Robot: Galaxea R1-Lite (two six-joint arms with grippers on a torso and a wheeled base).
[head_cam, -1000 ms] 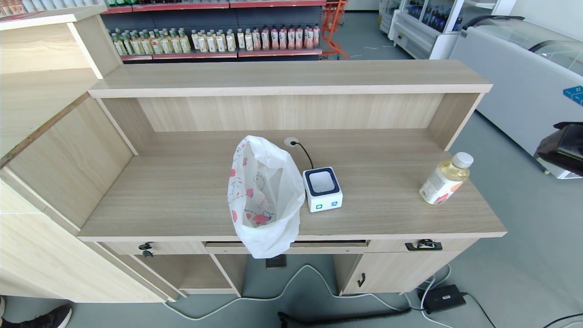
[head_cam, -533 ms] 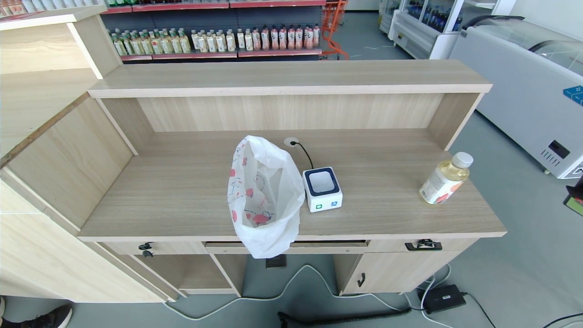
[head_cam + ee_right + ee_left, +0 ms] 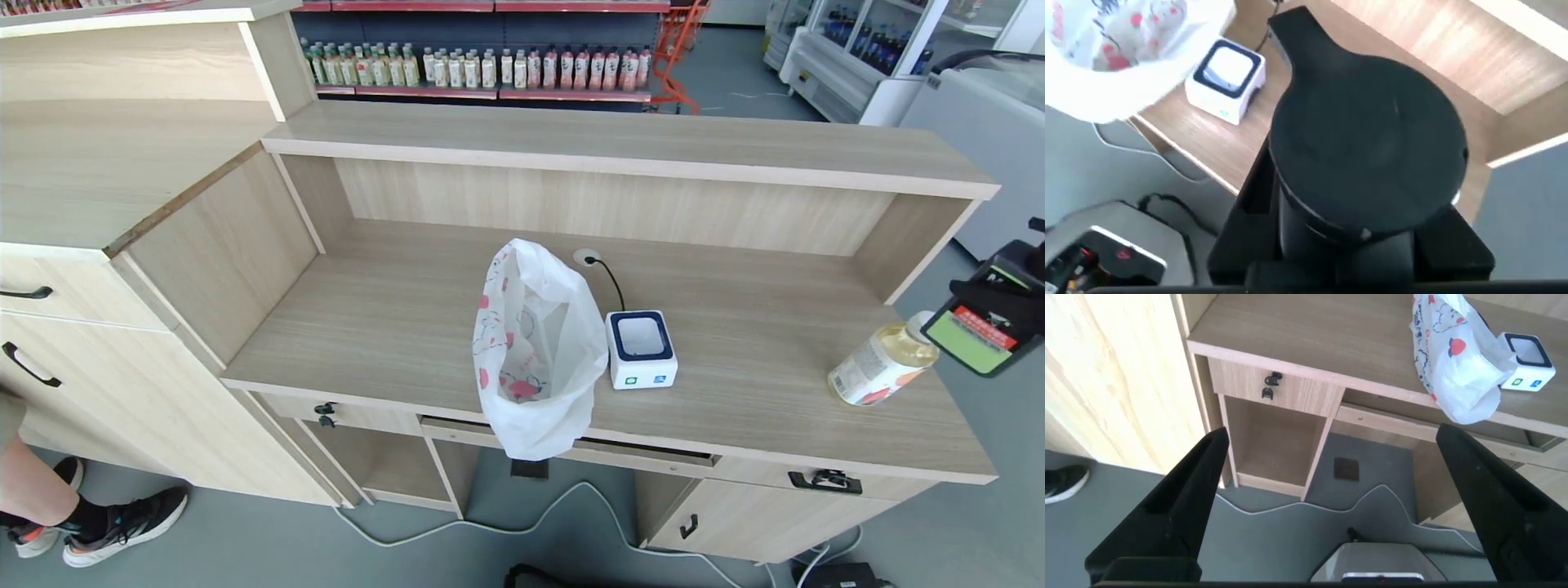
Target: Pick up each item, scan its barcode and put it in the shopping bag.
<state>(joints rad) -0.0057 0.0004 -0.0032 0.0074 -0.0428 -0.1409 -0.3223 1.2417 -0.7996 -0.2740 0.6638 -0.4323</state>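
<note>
Arms and grippers: two entries

1. left gripper: two broad black fingers splayed wide apart, jaws fully parted, matte wedge shapes tapering toward their tips, the whole aimed forward and down. 2. right gripper: enters the head view at the right edge of the frame, about mid-height, as a dark block carrying a green panel with a red strip, the panel tilted toward the lower left; seen from its own wrist, a rounded black housing sits on a squarer black base
</note>
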